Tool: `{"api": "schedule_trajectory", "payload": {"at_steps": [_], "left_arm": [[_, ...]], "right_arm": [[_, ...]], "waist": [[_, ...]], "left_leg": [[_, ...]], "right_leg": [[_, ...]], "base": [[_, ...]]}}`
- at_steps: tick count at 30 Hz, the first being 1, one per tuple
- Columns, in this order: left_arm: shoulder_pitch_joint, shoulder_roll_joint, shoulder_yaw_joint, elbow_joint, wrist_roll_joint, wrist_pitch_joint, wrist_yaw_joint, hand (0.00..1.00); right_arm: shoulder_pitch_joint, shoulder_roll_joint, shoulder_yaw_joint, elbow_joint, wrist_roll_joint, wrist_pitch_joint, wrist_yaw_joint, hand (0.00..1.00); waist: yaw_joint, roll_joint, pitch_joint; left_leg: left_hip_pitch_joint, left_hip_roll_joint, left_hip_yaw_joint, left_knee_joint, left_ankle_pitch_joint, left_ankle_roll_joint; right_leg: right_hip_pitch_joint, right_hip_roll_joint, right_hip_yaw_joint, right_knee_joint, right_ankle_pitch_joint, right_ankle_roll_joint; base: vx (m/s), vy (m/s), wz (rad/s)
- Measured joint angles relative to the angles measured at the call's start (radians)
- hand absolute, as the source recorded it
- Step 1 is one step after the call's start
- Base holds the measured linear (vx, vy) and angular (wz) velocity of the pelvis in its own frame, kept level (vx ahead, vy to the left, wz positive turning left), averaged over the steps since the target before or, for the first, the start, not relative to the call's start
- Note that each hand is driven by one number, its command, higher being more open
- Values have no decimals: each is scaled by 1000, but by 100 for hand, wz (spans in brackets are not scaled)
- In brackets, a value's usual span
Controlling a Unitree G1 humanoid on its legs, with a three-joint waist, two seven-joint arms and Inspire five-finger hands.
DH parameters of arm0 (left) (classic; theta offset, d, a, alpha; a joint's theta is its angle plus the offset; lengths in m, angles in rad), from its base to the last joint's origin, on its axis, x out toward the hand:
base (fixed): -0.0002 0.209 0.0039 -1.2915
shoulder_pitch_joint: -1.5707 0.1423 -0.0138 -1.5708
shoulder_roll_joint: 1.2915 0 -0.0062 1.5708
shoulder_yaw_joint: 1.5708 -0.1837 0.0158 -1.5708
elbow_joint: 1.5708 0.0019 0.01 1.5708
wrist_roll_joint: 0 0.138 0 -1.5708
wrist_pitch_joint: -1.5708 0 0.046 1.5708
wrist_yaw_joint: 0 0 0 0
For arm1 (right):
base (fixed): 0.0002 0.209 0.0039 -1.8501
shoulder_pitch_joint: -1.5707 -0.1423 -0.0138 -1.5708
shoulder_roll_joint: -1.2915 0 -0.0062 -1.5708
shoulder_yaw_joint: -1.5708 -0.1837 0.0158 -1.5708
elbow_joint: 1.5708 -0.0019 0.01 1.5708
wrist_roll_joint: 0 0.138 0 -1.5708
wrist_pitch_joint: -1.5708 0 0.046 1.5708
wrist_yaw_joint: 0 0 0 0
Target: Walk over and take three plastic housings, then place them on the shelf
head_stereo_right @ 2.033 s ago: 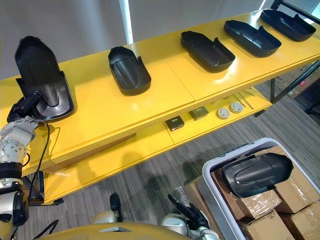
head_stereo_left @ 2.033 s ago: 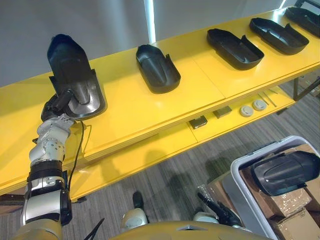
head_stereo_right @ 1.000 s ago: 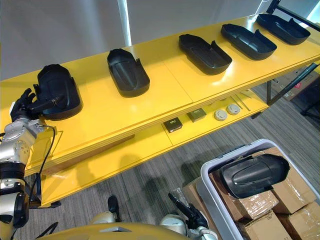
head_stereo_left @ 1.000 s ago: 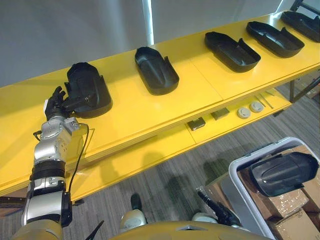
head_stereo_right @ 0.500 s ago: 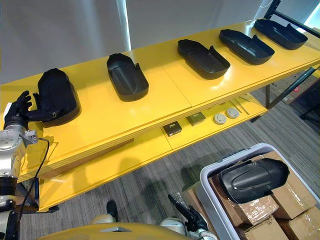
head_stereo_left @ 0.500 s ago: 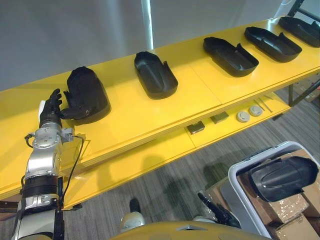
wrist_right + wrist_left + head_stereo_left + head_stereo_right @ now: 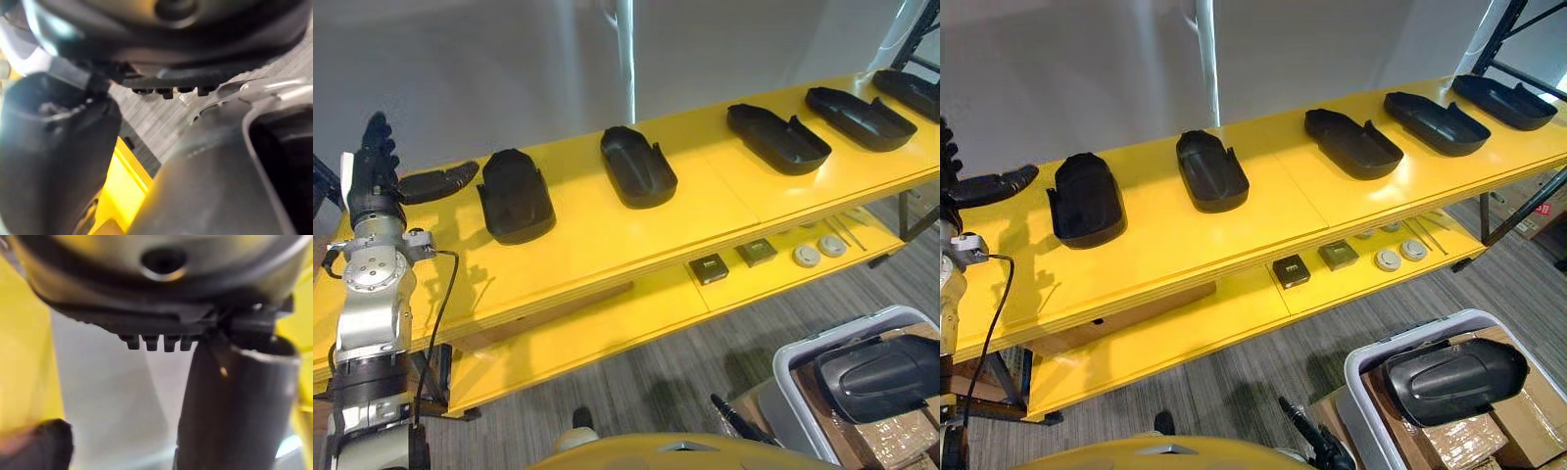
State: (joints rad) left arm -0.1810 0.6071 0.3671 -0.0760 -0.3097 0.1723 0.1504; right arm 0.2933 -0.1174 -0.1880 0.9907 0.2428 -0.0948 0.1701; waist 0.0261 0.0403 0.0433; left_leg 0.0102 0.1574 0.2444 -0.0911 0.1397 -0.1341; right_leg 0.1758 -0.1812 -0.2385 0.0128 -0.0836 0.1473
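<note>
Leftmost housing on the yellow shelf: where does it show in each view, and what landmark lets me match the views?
Left eye view: the leftmost housing lies on the shelf's top board, left of centre, just right of the open left hand and apart from it.
Right eye view: the same housing, closer to the picture's left edge.
Wrist views: cannot tell.
Shared landmark: the grey bin at lower right, holding another housing.

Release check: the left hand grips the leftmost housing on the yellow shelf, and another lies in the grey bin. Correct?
No: the left eye view shows the left hand open, not gripping the leftmost housing on the yellow shelf. Another housing does lie in the grey bin.
</note>
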Motion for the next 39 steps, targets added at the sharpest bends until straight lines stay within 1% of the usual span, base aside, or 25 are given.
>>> {"api": "schedule_trajectory", "payload": {"at_steps": [1,4,6,7,8,9,10,12,14,16,17,18,19,20,21,22,23,25,27,28,30,32,33,34,39], "left_arm": [[4,0,4,-26,-11,-3,-3,100],[39,-5,14,-116,-48,-44,-6,100],[60,-21,25,-149,-74,-66,-6,100],[90,-43,39,-179,-80,-81,-5,100],[127,-83,52,-217,-52,-92,0,100],[147,-102,54,-233,-24,-104,7,100],[190,-135,55,-254,43,-128,15,100],[233,-178,51,-256,145,-142,-3,100],[274,-198,25,-254,295,-144,-62,100],[279,-197,-18,-250,395,-144,-117,100],[281,-189,-47,-249,449,-144,-151,100],[281,-176,-66,-248,471,-144,-167,100],[281,-136,-105,-247,488,-144,-197,100],[281,-114,-124,-247,488,-144,-210,100],[280,-66,-156,-247,489,-148,-244,100],[277,-40,-174,-246,490,-152,-263,100],[276,-35,-177,-246,490,-153,-267,100],[260,6,-197,-232,520,-170,-290,100],[252,34,-199,-230,521,-173,-313,100],[241,47,-203,-227,521,-173,-329,100],[210,74,-214,-226,521,-171,-363,100],[197,88,-215,-221,522,-164,-389,100],[187,98,-216,-211,526,-158,-405,100],[185,116,-218,-200,528,-138,-417,100],[166,144,-233,-128,553,-82,-457,100]], "right_arm": [[1,0,-1,1,0,0,0,100],[2,6,-26,17,-1,0,2,100],[5,10,-43,21,-1,1,2,100],[5,16,-58,19,-1,1,2,100],[6,25,-78,17,-1,1,1,100],[6,32,-86,17,-1,1,0,100],[7,37,-98,17,-1,3,-1,100],[7,37,-101,21,-1,7,-2,100],[6,37,-100,29,-3,19,-3,100],[5,37,-100,40,-3,19,-3,100],[4,36,-100,47,-3,19,-2,100],[4,36,-100,54,-3,19,-1,100],[-3,36,-100,61,-3,21,-1,100],[-5,37,-100,64,-3,21,0,100],[-11,39,-100,66,-3,20,4,100],[-15,38,-101,66,-3,20,9,100],[-15,38,-103,66,-3,20,10,100],[-18,38,-118,67,-4,20,17,100],[-30,35,-126,74,-4,20,17,100],[-38,34,-136,79,-3,21,17,100],[-58,33,-161,81,-3,20,17,100],[-76,27,-175,93,-3,20,21,100],[-76,25,-176,93,-3,20,24,100],[-75,25,-176,94,-3,21,29,100],[-74,23,-196,94,-3,21,39,100]], "waist": [[0,0,-4],[0,0,-22],[-1,1,-31],[-3,5,-34],[-3,7,-35],[-3,7,-36],[-1,8,-36],[3,6,-38],[14,0,-40],[28,-8,-40],[29,-15,-44],[29,-13,-44],[26,-21,-48],[25,-23,-48],[20,-26,-47],[15,-26,-47],[14,-26,-47],[10,-20,-43],[1,-18,-42],[1,-10,-31],[-1,-3,-15],[-2,6,1],[-2,8,3],[-3,5,4],[-6,4,5]], "left_leg": [[0,5,2,0,-1,2],[0,11,17,0,0,3],[0,17,30,0,2,3],[0,19,35,0,8,9],[0,19,36,0,12,13],[0,19,36,0,13,15],[-2,19,36,0,15,15],[-3,20,36,0,15,13],[-6,20,37,0,17,13],[-7,19,38,0,18,12],[-13,19,38,0,20,13],[-18,19,38,0,20,13],[-20,19,39,0,21,13],[-21,18,40,0,21,13],[-20,17,43,0,21,12],[-21,15,46,0,21,12],[-22,15,46,0,21,12],[-28,15,51,0,22,12],[-42,15,52,0,26,12],[-48,15,53,0,28,13],[-73,15,53,0,34,16],[-85,14,57,0,38,19],[-91,14,61,0,43,26],[-89,14,64,0,47,27],[-86,14,68,1,51,27]], "right_leg": [[0,1,0,0,2,-1],[-2,8,4,-7,11,-5],[-2,11,2,-20,19,-5],[-4,14,1,-20,20,-6],[-5,14,0,-16,20,-6],[-6,14,0,-15,19,-7],[-8,14,0,-13,19,-7],[-9,15,-1,-16,19,-7],[-11,15,-3,-16,19,-7],[-12,14,-3,-16,20,-6],[-15,14,-4,-16,21,-4],[-19,14,-4,-16,21,-3],[-21,14,-4,-16,23,-3],[-21,13,-3,-17,24,-4],[-22,12,0,-18,25,-3],[-24,10,3,-17,26,-2],[-25,10,4,-17,26,-2],[-38,10,16,-15,27,-1],[-55,10,24,-13,30,-1],[-62,10,25,-13,32,-2],[-89,10,28,-13,33,-6],[-102,10,38,-13,39,-7],[-110,10,45,-14,46,0],[-111,10,51,-13,48,1],[-110,9,52,-12,47,-1]], "base": [[-74,-17,-4],[-59,-12,-5],[-63,-7,-1],[-58,-18,1],[-50,-18,2],[0,0,0],[0,0,0],[-17,-8,1],[0,0,0],[0,0,0],[-10,-10,3],[0,0,0],[0,0,0],[12,-8,-4],[10,-6,-6],[7,-5,-6],[-1,-3,-5],[-7,-3,-7],[-12,-3,-5],[-32,4,-3],[-40,12,-3],[-15,14,-8],[25,8,-14],[37,4,-13],[7,-1,-1]]}}
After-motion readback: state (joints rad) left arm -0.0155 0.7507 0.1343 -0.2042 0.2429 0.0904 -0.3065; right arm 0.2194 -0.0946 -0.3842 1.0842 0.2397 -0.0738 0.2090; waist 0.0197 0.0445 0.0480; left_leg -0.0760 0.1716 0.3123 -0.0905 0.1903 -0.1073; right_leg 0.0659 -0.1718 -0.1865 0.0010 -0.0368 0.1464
